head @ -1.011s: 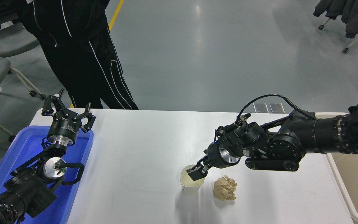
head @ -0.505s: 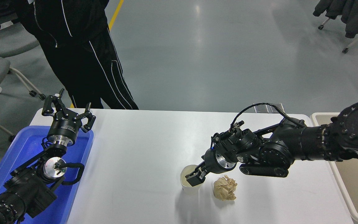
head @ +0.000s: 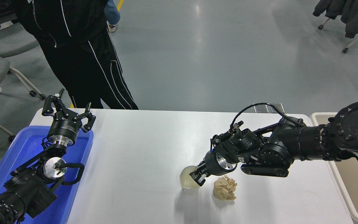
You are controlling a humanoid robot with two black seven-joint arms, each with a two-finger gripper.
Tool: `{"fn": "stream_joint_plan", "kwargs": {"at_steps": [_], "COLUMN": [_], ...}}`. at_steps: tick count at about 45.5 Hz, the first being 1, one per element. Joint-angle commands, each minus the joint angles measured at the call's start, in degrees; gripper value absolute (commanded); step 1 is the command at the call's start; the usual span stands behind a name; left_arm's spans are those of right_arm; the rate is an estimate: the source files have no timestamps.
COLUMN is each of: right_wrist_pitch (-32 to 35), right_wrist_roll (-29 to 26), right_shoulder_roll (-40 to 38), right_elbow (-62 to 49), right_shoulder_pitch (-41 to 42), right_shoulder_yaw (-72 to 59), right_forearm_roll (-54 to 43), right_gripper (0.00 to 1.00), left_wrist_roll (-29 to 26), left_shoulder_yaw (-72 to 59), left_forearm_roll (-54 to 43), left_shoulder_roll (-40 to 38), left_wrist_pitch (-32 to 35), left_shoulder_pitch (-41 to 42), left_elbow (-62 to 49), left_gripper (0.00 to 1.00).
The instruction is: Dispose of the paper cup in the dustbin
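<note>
Gripping the cup (head: 190,184) by its right rim is the step in hand, as I judge it: the right gripper (head: 198,178) has its fingers (head: 202,178) closed on that rim wall, one tip seemingly inside the mouth and one outside. The cup stands upright on the desk (head: 141,149), directly under the fingers, with the paper ball (head: 225,187) just right of them and the bin (head: 346,193) well off to the right at the desk's edge. To do this well, the pinch should be firm enough to hold but not crush the thin wall, and the lift should go straight up before swinging right, clearing the ball. Against the earlier frames, the fingers have drawn in and sit lower on the rim, and the arm has settled closer. The left gripper (head: 66,115) is parked far to the left over the tray (head: 17,155), fingers spread.
</note>
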Motion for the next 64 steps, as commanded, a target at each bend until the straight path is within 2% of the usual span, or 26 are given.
{"fn": "stream_joint_plan", "kwargs": {"at_steps": [1, 10, 16, 39, 50, 64], "right_wrist_pitch": [0.11, 0.20, 1.95, 7.84, 11.71, 11.88], "right_wrist_roll": [0.65, 1.44, 1.53, 1.62, 1.53, 1.62], "right_shoulder_roll": [-0.02, -0.19, -1.16, -12.06, -14.34, -17.59], "right_elbow": [-0.08, 0.54, 2.38, 18.47, 18.99, 18.03], "right_shoulder_pitch": [0.47, 1.43, 5.73, 32.10, 34.92, 35.10], "right_shoulder_yaw": [-0.18, -0.09, 0.00, 0.44, 3.78, 5.01], "right_forearm_roll": [0.28, 0.81, 3.53, 11.09, 11.09, 11.09], "right_gripper": [0.00, 0.00, 0.00, 0.00, 0.00, 0.00], "left_wrist_roll": [0.00, 0.00, 0.00, 0.00, 0.00, 0.00], "left_shoulder_yaw": [0.04, -0.04, 0.04, -0.04, 0.04, -0.04], "left_forearm_roll": [0.00, 0.00, 0.00, 0.00, 0.00, 0.00], "left_shoulder_roll": [0.00, 0.00, 0.00, 0.00, 0.00, 0.00], "left_wrist_pitch": [0.00, 0.00, 0.00, 0.00, 0.00, 0.00], "left_shoulder_pitch": [0.00, 0.00, 0.00, 0.00, 0.00, 0.00], "left_elbow": [0.00, 0.00, 0.00, 0.00, 0.00, 0.00], "left_gripper": [1.00, 1.00, 1.00, 1.00, 1.00, 1.00]}}
